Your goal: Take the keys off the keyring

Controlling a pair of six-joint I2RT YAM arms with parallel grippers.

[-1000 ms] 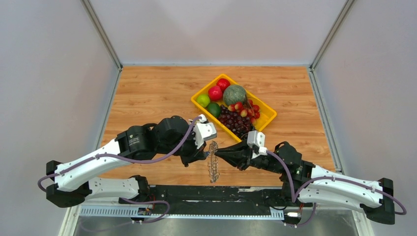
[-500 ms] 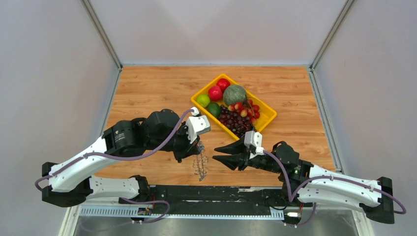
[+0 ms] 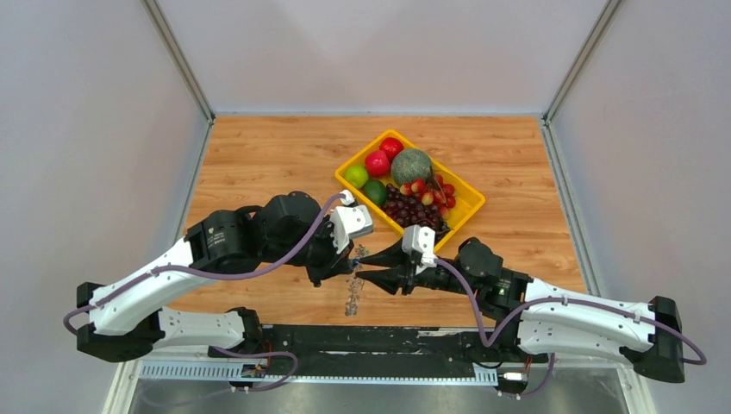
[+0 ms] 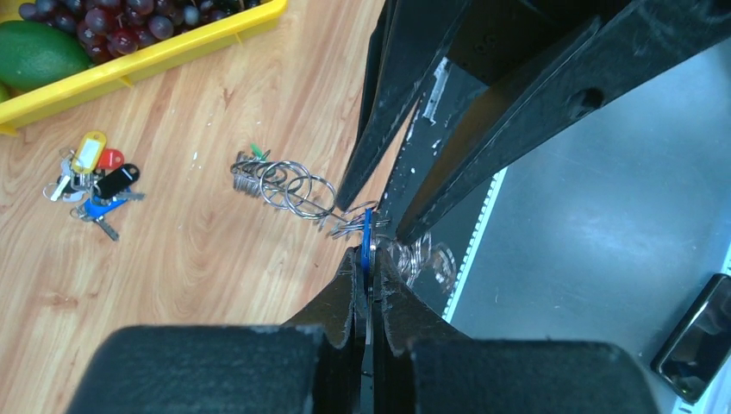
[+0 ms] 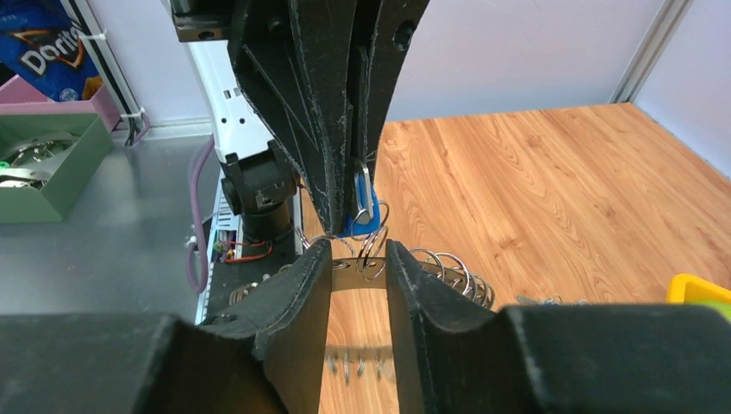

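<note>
The fingers [image 4: 345, 293] of my left gripper [image 4: 366, 259] are pressed together on the head of a blue key [image 4: 365, 235]. I see no gap between them, and the key stands on its edge in the grip. My right gripper [image 5: 358, 252] is open, and its two fingers [image 5: 297, 293] stand apart with a clear gap. A flat metal band of the keyring [image 4: 286, 184] passes through this gap, just under the blue key. I cannot tell if my right pads touch the band. From the grip, the keyring goes to one side as several overlapping loops over the wood, with some rings gathered at its far end. I cannot tell if that end rests on the table [image 3: 259, 155]. More silvery rings [image 4: 422, 259] hang below my fingertips, blurred. From above, my two grippers meet tip to tip over the near half of the table, and the keyring hangs under them. A small bunch of coloured keys [image 4: 90, 181] lies on the wood, apart from the keyring. Beyond it is a yellow tray [image 4: 155, 56] with grapes [image 4: 129, 17] and a green fruit [image 4: 34, 52].
</note>
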